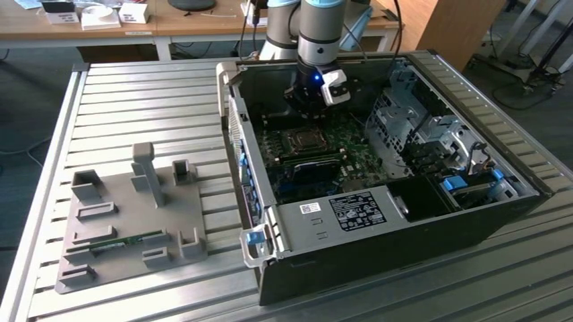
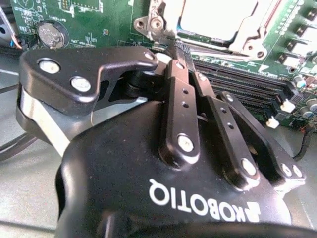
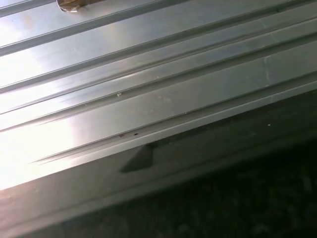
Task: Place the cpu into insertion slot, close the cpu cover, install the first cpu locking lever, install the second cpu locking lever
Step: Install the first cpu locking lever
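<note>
A: Quick one, where's your cpu?
B: The cpu [image 2: 218,17] lies flat in the insertion slot [image 1: 304,139], just past the tips of your pincer [image 2: 179,48]. Square, matte, with a dull pale-silver top
A: Cover?
B: The cpu cover [image 2: 233,45] looks down flat around it. Thin bright stamped steel, chip showing through the window, and its corner sits almost against your tips
A: Pincer state?
B: Fingers pressed together, no gap at the pads. Can't tell if anything thin is nipped between them. Black metal links, ribbed pads, steel screws
A: So which step are you on?
B: My read is that placing and cover are done and you're at a locking lever by the socket corner. Which lever, can't tell
A: What does that call for?
B: I'd guess a short, low push against springy wire. Keep the tips off the chip and off the memory slots [image 2: 257,89] right beside your fingers, long black plastic ridges with white end clips
A: Further out?
B: Green motherboard [image 2: 109,34], glossy and dotted with tiny parts, with a round shiny coin battery [image 2: 52,33] off behind your knuckle. It's all inside the open black case [image 1: 385,235] on a ribbed aluminium table [image 1: 134,87]. A grey moulded fixture tray [image 1: 125,221] stands well apart from your pincer
</note>
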Tool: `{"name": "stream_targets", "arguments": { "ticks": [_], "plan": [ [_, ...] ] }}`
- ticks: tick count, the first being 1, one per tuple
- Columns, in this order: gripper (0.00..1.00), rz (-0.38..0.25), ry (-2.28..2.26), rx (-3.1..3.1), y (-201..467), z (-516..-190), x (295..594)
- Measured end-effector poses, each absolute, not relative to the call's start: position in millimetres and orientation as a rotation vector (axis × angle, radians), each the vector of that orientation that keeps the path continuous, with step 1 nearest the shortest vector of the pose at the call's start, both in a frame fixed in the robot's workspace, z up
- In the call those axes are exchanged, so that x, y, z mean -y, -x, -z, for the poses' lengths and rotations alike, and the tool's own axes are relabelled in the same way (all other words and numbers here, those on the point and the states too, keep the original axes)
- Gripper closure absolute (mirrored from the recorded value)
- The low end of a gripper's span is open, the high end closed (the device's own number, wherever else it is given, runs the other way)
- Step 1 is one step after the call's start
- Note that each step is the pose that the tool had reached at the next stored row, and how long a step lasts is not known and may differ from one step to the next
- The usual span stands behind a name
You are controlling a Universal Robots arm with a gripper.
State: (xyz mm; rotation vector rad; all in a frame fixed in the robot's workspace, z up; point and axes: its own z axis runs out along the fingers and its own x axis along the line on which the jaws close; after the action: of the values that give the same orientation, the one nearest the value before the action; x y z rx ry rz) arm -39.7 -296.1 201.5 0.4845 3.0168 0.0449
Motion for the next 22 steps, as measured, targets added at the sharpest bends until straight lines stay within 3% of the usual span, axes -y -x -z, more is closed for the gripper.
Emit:
{"name": "stream_targets", "arguments": {
  "ticks": [22],
  "plan": [
    [0.89, -0.043, -0.487, -3.016, 39.8, -199.5, 294.1]
  ]
}}
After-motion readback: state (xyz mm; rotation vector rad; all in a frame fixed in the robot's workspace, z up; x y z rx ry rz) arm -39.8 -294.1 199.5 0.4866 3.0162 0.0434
